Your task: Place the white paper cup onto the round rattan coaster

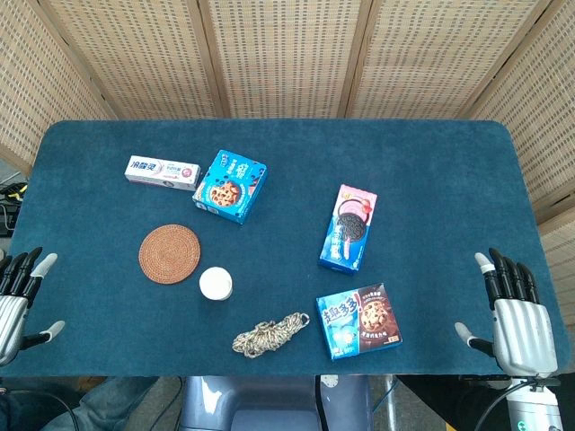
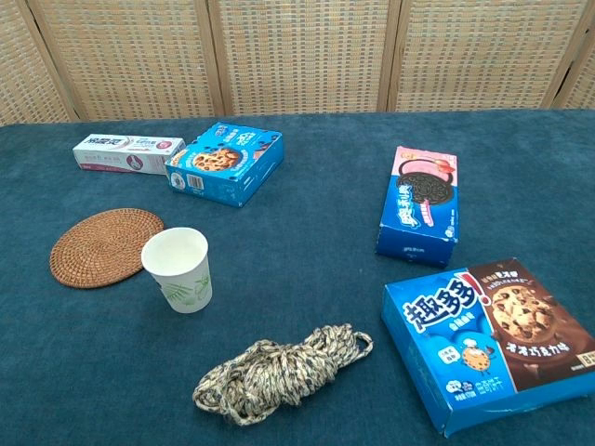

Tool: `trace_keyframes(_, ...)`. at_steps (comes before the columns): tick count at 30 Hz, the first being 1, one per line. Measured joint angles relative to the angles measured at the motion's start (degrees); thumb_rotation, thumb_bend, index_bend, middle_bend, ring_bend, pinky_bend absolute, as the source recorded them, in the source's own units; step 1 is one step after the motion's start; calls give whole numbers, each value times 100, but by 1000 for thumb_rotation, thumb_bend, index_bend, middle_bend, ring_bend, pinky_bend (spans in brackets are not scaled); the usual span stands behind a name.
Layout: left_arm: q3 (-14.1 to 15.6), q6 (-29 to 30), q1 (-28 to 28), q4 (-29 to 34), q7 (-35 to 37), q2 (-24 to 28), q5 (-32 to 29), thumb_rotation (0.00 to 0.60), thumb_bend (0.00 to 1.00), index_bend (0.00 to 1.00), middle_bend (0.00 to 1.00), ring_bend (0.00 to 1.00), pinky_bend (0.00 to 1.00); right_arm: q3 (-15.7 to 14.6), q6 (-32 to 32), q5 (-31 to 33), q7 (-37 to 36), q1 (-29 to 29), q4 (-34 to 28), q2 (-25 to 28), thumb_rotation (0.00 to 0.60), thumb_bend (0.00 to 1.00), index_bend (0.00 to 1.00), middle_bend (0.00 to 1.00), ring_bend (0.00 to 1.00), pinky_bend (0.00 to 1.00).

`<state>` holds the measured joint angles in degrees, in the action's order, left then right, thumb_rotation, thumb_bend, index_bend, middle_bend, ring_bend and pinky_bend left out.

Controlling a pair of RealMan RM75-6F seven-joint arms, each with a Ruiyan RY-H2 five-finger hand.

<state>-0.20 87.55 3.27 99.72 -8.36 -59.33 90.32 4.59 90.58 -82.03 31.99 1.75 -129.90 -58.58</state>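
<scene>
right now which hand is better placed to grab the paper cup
Left. The paper cup and rattan coaster sit on the left hand's side; the right hand is across the table.

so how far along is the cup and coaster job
Nothing looks done yet: the cup stands upright on the table beside the coaster, not on it. Nothing is in hand: the left hand and right hand sit open at the table edges. Left: grasp, lift, set it on the coaster.

Open blue tabletop [image 1: 431, 180] lies between the left robot hand [image 1: 18, 292] and the white paper cup [image 2: 178, 269]. The round rattan coaster [image 2: 105, 245] sits just beside it, unobstructed (the rope bundle [image 2: 279, 373] lies nearer the front edge).
</scene>
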Motion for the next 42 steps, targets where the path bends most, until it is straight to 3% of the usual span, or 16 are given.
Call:
trace_keyframes(10,-11,-122,74,-3,-68,-33,0,600,0,0,0,0,0,6,28,19,-50,-17,-30,1,600,0,0,0,0,0)
trace_keyframes(15,-117,-488,392,60,-97,-89,36,600,0,0,0,0,0,43,62,80,-186,-34,-25,45,600,0,0,0,0,0)
trace_keyframes(22,-400,-1671,1342,189,-390,-316,94,600,0,0,0,0,0,109,28,225,-342,-12,29,119,600,0,0,0,0,0)
trace_keyframes(29,-723,-3019,2479,107,-1123,-851,19,600,0,0,0,0,12,153,-47,408,-344,41,83,119,600,0,0,0,0,0)
trace_keyframes(42,-820,-4182,3526,-673,-2378,-1896,-435,600,0,0,0,0,62,244,-105,720,-391,122,171,98,600,0,0,0,0,0)
